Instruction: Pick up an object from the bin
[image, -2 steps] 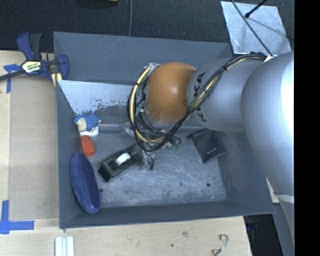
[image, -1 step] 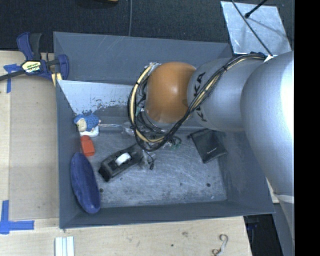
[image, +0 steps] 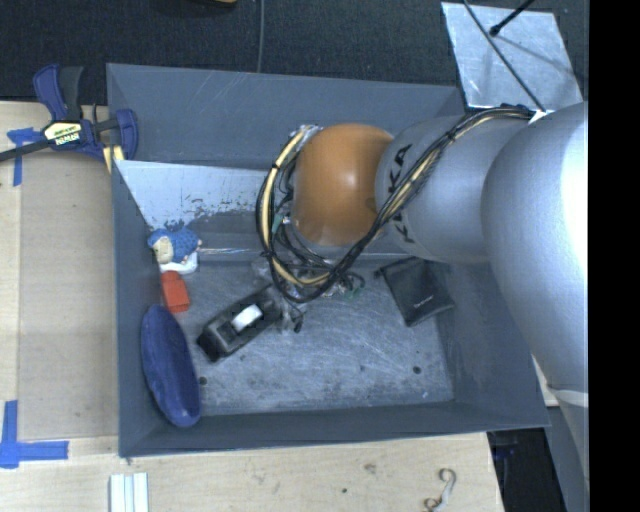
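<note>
Over bin (image: 300, 110) centre, orange-capped wrist (image: 335, 195), at 2 o'clock of black box with white label (image: 240, 325); open or shut, cannot tell.

Grey bin (image: 300, 100), viewed from above. Arm (image: 480, 190) enters from the right, its orange cover (image: 335, 185) and looped cables over the bin's middle. Jaws sit low under the cover, just beside the right end of a black box (image: 238, 325) with a white label, which lies slantwise on the floor. Contact: cannot tell. Along the left wall lie a blue oval pad (image: 168, 368), a small orange block (image: 176, 293) and a blue-and-white toy (image: 176, 250). A flat black square (image: 420, 290) lies at right, partly under the arm.
</note>
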